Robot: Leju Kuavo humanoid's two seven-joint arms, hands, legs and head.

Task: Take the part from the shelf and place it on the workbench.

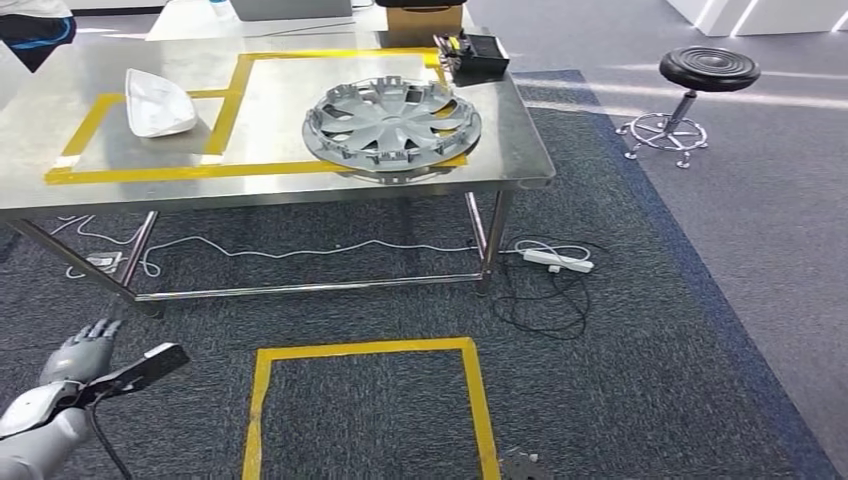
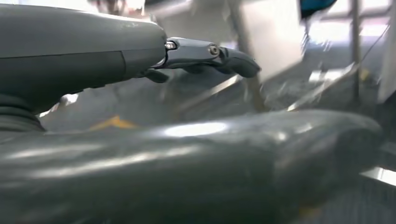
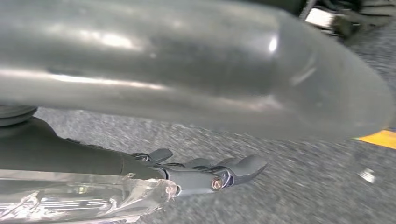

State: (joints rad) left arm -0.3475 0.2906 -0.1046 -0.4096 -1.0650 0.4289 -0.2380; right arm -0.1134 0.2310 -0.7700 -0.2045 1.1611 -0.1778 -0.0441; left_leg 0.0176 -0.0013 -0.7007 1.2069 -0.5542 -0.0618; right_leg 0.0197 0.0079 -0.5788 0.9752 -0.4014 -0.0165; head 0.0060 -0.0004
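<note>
We find no brand, label or writing that we can read anywhere in these pictures. Our left hand point(image 1: 85, 352) hangs low at the near left over the dark carpet point(image 1: 620, 330), its fingers point(image 2: 233, 58) stretched out and apart, grasping nothing and touching nothing. Our right hand point(image 3: 205, 172) hangs above the carpet too, fingers loosely extended and free of any object.

The part, a grey wheel cover point(image 1: 392, 124), lies flat on the steel bench point(image 1: 60, 120) toward its right end, inside a rectangle of yellow tape point(image 1: 232, 100), with its near rim over the near strip of tape. To its left, in a smaller taped area, lies a white curved shell point(image 1: 158, 102), well apart from the wheel cover. At the far right corner of the bench sits a black box point(image 1: 478, 56). A round black stool point(image 1: 708, 70) stands on the floor to the right of the bench. Under the bench a white power strip point(image 1: 558, 261) and cables lie on the carpet, and a yellow taped square point(image 1: 365, 400) marks the carpet nearer to us.
</note>
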